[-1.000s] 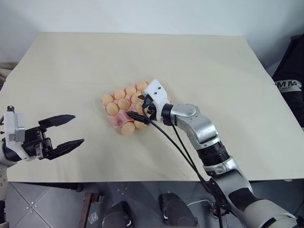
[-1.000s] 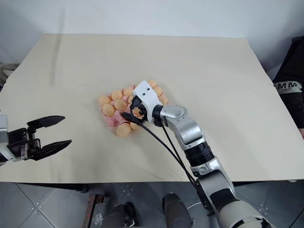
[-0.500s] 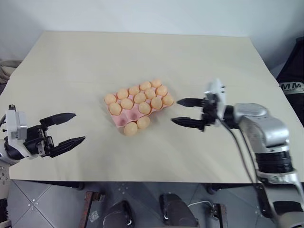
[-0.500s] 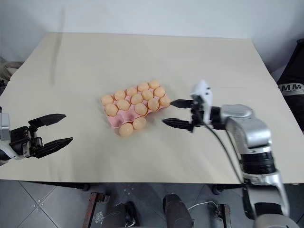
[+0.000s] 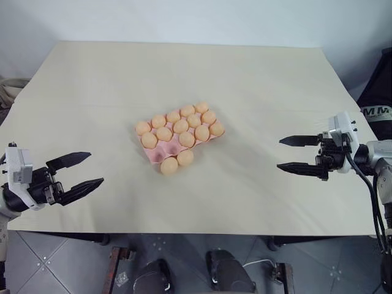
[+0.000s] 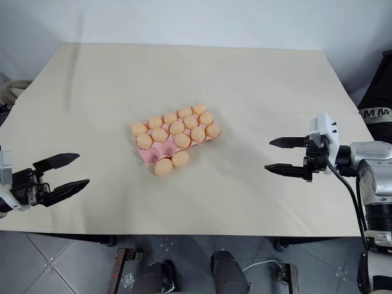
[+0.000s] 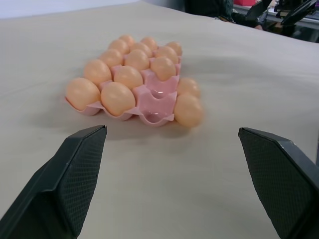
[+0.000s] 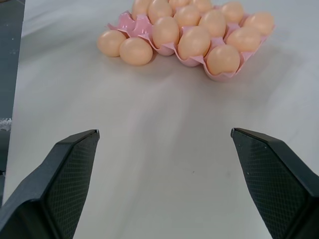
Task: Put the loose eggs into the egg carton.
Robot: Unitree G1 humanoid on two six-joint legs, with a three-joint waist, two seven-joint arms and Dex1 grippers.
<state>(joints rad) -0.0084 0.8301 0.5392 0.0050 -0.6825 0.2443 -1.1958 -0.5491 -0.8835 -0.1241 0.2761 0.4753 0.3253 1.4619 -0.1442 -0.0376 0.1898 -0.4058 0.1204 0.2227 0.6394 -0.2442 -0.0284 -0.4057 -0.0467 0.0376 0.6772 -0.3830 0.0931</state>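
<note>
The pink egg carton (image 5: pixel 157 155) lies mid-table, turned at an angle, with several peach-orange eggs seated in its cups. Two loose eggs (image 5: pixel 169 165) (image 5: pixel 185 157) rest on the table against its near edge, beside two bare cups (image 7: pixel 152 99). My left gripper (image 5: pixel 97 168) hovers open and empty at the near left, well short of the carton. At the right side of the table my right gripper (image 5: pixel 279 153) is open and empty, pointing toward the carton from a distance. The right wrist view shows the loose eggs (image 8: pixel 135 51) next to the carton (image 8: pixel 130 23).
The beige table (image 5: pixel 257 86) stretches bare around the carton on every side. A dark object (image 5: pixel 376 92) stands off the table's right edge. The floor shows below the table's near edge.
My right gripper has pulled away from over the carton and swung far to the right, open and empty. The left gripper has stayed about where it was.
</note>
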